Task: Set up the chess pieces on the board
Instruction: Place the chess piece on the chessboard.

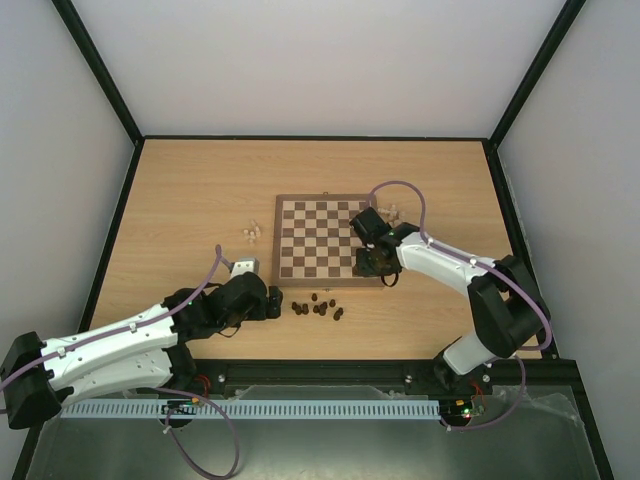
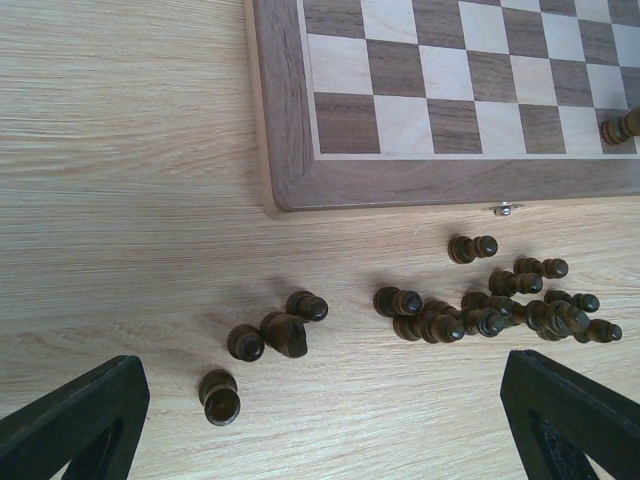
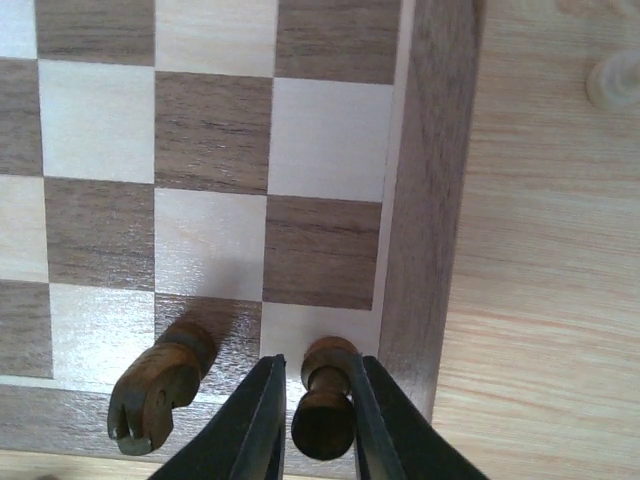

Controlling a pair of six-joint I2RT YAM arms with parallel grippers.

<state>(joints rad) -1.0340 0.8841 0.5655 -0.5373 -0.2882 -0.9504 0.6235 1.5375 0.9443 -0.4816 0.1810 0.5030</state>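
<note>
The board (image 1: 318, 222) lies mid-table, its frame (image 3: 440, 150) filling the right wrist view. My right gripper (image 1: 372, 262) hangs over the near right corner. Its jaws (image 3: 315, 365) flank a dark rook (image 3: 325, 400) standing on the cream corner square; the right finger touches it and a thin gap shows at the left finger. A dark knight (image 3: 160, 385) stands one square to the left. Dark chess pieces (image 1: 320, 307) lie loose on the table in front of the board. My left gripper (image 1: 272, 300) is wide open over them (image 2: 322, 365), holding nothing.
Four dark pieces (image 2: 275, 335) lie apart, left of the main heap (image 2: 490, 310). Pale pieces stand left of the board (image 1: 252, 234) and at its right edge (image 1: 392, 212); one (image 3: 612, 80) shows beside the frame. Black rails edge the table.
</note>
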